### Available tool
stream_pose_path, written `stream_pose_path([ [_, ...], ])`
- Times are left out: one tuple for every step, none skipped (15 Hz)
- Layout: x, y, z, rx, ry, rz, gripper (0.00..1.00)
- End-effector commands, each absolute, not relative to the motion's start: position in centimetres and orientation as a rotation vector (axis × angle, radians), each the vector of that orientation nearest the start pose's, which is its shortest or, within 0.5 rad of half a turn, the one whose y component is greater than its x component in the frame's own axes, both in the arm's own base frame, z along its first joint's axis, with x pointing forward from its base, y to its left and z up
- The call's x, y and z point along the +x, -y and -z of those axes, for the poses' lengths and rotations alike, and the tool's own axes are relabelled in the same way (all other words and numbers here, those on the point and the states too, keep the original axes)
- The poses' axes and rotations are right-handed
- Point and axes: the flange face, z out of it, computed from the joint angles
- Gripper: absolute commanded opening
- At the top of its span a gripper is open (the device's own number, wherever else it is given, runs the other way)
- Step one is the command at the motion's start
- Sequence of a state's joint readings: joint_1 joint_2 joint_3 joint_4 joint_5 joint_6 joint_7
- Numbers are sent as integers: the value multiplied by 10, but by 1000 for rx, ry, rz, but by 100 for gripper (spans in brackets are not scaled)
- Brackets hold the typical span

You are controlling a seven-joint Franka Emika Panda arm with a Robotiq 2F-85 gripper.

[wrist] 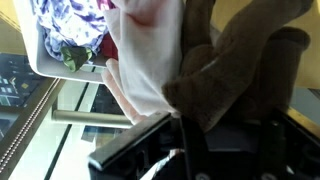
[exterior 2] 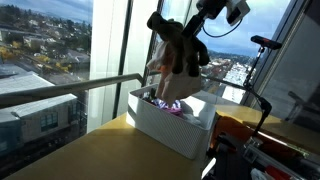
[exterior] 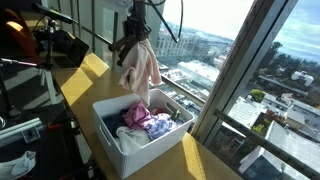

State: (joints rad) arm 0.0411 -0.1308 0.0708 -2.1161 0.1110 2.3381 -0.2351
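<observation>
My gripper (exterior: 134,38) hangs above a white bin (exterior: 112,122), shut on a bundle of cloth. A pale pink garment (exterior: 141,68) and a brown-grey piece (exterior 2: 178,47) dangle from it over the bin (exterior 2: 170,125). In the wrist view the pink cloth (wrist: 150,60) and the brown cloth (wrist: 235,70) fill the frame above the dark jaws. Below them lies the bin's corner (wrist: 40,68) with patterned purple-white fabric (wrist: 65,25). More clothes (exterior: 146,120), purple and pink, lie inside the bin.
The bin stands on a yellowish wooden table (exterior: 90,70) beside tall windows (exterior: 230,70) with a metal rail (exterior 2: 70,88). Dark equipment and stands (exterior: 35,50) crowd one side of the table. A red-orange object (exterior 2: 250,135) sits near the bin.
</observation>
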Motion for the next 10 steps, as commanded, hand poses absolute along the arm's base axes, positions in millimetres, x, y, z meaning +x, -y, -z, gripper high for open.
stream_pose_path([
  [523,-150,-559,-2926,636,623,0],
  [518,-179,-568,-2905,700,640,0],
  [513,-209,-574,-2882,755,644,0],
  [512,-231,-577,-2858,796,639,0],
  [510,-251,-567,-2841,831,627,0],
  [507,-268,-560,-2827,860,613,0],
  [507,-280,-545,-2819,882,589,0],
  [508,-286,-525,-2818,896,556,0],
  [512,-289,-504,-2821,904,520,0],
  [516,-290,-481,-2829,904,484,0],
])
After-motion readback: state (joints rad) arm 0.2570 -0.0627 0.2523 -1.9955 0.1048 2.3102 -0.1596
